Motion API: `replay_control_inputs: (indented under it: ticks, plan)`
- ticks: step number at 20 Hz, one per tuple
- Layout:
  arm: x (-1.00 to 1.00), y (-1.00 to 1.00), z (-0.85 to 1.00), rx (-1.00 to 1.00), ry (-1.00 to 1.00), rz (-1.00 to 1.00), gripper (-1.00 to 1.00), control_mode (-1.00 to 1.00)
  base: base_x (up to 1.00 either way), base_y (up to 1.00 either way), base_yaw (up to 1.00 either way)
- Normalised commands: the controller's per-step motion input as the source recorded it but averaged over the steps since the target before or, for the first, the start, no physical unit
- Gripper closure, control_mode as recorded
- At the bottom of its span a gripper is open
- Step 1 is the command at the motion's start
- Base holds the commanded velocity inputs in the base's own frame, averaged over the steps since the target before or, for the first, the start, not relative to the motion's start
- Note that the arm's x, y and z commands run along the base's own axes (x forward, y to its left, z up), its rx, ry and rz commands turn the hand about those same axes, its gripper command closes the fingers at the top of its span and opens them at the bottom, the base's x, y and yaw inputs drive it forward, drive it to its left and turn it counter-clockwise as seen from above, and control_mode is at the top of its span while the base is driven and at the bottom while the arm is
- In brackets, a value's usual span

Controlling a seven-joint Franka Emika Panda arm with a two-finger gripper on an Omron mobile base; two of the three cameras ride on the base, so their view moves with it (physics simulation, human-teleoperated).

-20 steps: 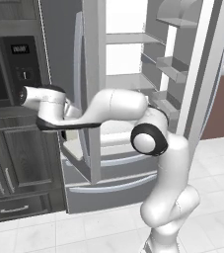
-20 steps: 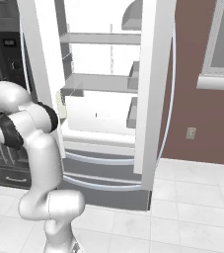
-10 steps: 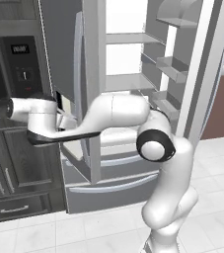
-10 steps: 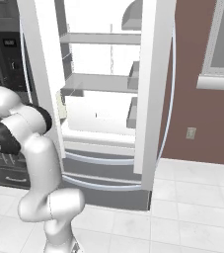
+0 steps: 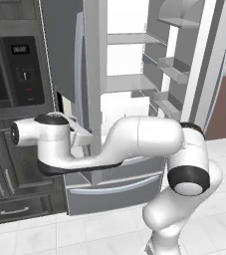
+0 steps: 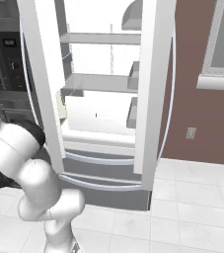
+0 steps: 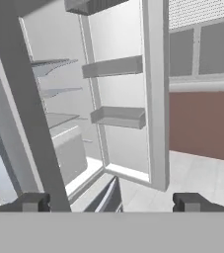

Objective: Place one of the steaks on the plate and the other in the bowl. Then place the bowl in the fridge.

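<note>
Holds the hand [image 7: 112, 202] spread wide and empty just beside the left door [image 5: 64, 50] of the fridge [image 6: 98, 84], doors swung out and white shelves [image 5: 127, 82] bared, seemingly to keep the way in clear for loading.

Fridge [image 5: 134, 84] standing open, white shelves bare inside, door bins on right. White arm stretched left across lower drawers, hand just beside left door's edge, near dark oven cabinet [image 5: 15, 74].
</note>
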Motion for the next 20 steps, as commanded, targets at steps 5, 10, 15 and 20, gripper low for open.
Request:
replay_control_inputs:
  ticks: [5,10,15,20]
  plan:
    - [-0.62,-1.0,0.02,0.0,-0.06,0.23,-1.0,-1.0,0.0,0.0,0.0]
    - [-0.11,-1.0,0.19,0.01,0.0,0.25,-1.0,-1.0,0.0,0.0,0.0]
    - [0.0,-0.99,0.52,0.03,0.15,0.26,-1.0,-1.0,0.0,0.0,0.0]
    - [0.49,-0.86,0.01,0.35,0.43,0.15,-1.0,-1.0,0.0,0.0,0.0]
